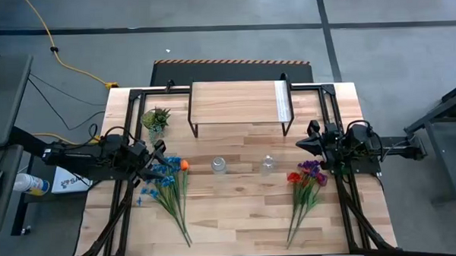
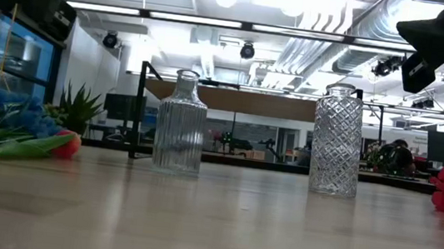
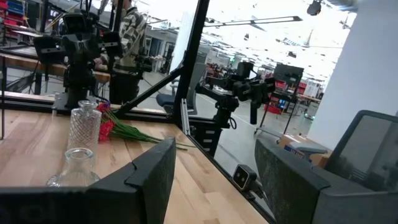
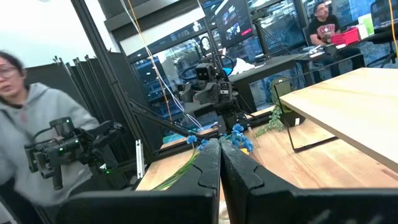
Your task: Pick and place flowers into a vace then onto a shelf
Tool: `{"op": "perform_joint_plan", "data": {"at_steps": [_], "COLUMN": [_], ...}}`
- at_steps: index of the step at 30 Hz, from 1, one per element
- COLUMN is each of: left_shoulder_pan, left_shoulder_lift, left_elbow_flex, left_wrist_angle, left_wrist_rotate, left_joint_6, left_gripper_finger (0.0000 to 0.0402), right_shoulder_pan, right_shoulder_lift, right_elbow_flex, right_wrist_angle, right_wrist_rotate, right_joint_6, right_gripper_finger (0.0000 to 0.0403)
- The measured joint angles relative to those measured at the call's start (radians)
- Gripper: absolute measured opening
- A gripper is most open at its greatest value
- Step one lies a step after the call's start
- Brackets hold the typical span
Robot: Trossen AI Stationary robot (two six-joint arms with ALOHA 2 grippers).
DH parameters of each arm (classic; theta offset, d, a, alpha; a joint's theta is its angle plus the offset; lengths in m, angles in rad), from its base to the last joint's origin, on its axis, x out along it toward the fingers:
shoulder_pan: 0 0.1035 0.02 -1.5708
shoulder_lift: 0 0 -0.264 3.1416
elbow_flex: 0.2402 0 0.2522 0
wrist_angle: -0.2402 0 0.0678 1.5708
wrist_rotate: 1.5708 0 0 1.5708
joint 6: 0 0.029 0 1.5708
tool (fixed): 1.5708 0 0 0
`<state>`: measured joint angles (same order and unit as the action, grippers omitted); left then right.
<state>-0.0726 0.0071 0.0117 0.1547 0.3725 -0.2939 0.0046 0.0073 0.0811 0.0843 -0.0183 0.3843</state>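
Above the blue flowers (image 1: 163, 176), left tool (image 1: 155, 162) apart, empty; right tool (image 1: 310, 137) together.

shelf (image 1: 238, 102) behind vases (image 1: 219, 165); flowers (image 1: 166, 183) flanking

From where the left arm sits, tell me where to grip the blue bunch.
Grip the blue flowers on the bundled green stems just below the blooms, coming straight down. They lie flat on the table, stems fanning toward the near edge. The left gripper hovers by the blooms, jaws open.
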Motion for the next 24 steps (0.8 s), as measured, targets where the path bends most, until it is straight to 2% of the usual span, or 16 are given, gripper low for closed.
{"op": "perform_joint_plan", "data": {"at_steps": [14,18,21,24], "left_shoulder_pan": [0.0,0.0,0.0,0.0], "left_shoulder_lift": [0.0,0.0,0.0,0.0], "left_elbow_flex": [0.0,0.0,0.001,0.011], "left_wrist_angle": [0.021,0.087,0.194,0.264], "left_wrist_rotate": [-0.006,-0.102,-0.215,-0.341], "left_joint_6": [-0.007,-0.084,-0.251,-0.397], "left_gripper_finger": [0.0253,0.0253,0.0253,0.0253], "right_shoulder_pan": [0.0,0.0,0.0,0.0], "right_shoulder_lift": [0.0,0.0,0.0,0.0], "right_elbow_flex": [0.0,0.0,0.0,0.0], "right_wrist_angle": [0.0,0.0,0.001,0.009], "right_wrist_rotate": [0.0,0.0,0.016,0.093], "right_joint_6": [0.0,0.0,-0.001,-0.002], "right_gripper_finger": [0.0,0.0,0.0,0.0]}}
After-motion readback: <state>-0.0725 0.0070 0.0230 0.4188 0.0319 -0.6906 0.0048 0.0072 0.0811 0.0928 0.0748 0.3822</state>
